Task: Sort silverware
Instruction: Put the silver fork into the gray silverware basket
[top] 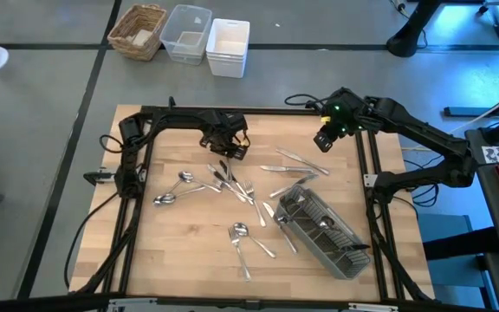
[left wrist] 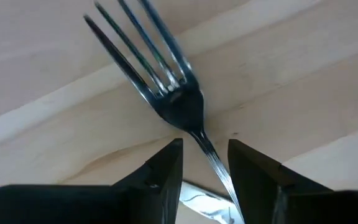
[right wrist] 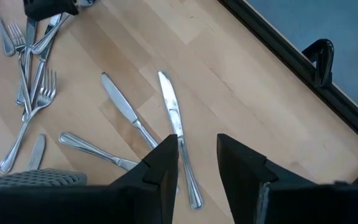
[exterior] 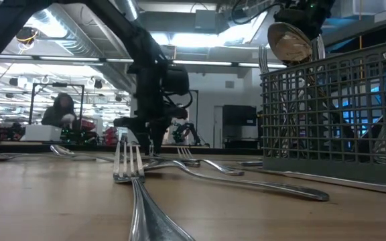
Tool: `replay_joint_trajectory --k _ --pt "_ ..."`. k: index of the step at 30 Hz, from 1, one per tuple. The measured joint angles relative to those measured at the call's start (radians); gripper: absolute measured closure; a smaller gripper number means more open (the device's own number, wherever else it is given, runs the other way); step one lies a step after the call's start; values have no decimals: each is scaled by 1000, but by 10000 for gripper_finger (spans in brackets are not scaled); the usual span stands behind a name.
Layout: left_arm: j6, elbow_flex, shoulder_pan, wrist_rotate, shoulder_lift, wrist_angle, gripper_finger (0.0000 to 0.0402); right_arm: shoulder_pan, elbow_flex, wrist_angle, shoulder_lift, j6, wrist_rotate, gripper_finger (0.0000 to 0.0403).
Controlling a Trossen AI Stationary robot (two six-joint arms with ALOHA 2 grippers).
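Observation:
Silverware lies scattered on the wooden table: a heap of forks [top: 236, 186], spoons [top: 176, 186] to its left, knives [right wrist: 169, 106] at the far right, and a spoon and fork [top: 241, 234] nearer the front. My left gripper [top: 226, 154] is down at the far end of the heap, pointing down and open. Its fingers stand on either side of a fork's neck [left wrist: 201, 134], and the fork [left wrist: 179, 106] lies flat on the wood; whether a finger touches it I cannot tell. My right gripper [top: 323, 143] hangs open above the knives, with nothing between its fingers [right wrist: 197, 149].
A grey slatted caddy [top: 327, 230] with cutlery in it lies at the front right. A black frame [top: 258, 110] runs round the table. Beyond the far edge stand a wicker basket [top: 139, 30], a clear tub [top: 186, 33] and a white tub [top: 228, 45].

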Motion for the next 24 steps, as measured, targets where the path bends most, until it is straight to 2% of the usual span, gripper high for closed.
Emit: replay_joint_trajectory --k 7,14,24 --pt "-6 2 -13 -1 22 18 299 0 0 0 0 -1 0 291" --pt "14 1 -12 -7 23 11 387 0 0 0 0 -2 0 291" --pt "21 6 -12 23 5 61 395 0 0 -2 0 -2 0 291"
